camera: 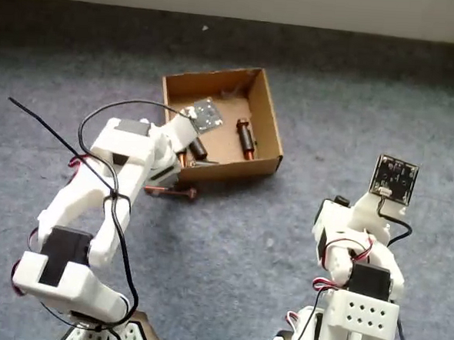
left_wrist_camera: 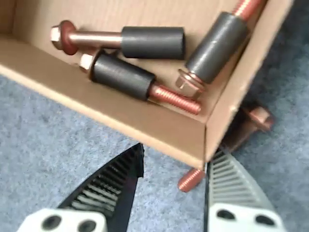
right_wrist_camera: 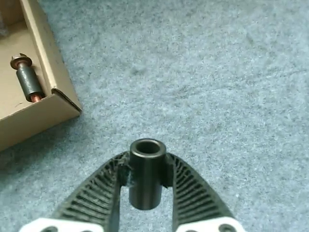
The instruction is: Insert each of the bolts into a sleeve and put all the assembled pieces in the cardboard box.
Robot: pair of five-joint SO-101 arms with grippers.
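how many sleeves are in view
5 sleeves. Four lie in the cardboard box, each with a bolt through it. The fifth is held in the right claw, its bore empty. More could be hidden under the left arm.

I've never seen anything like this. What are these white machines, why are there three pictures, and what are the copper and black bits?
These are two small robot arms, the left arm and the right arm. Each ends in a two-finger gripper. One picture looks down from a fixed camera above. The other two come from small cameras on each arm's wrist. On the grey carpet stands a cardboard box holding assembled pieces, which are copper bolts pushed through dark sleeves. The left gripper is open at the box's corner, where one bare bolt lies on the carpet outside the box. The right gripper is shut on an empty sleeve.
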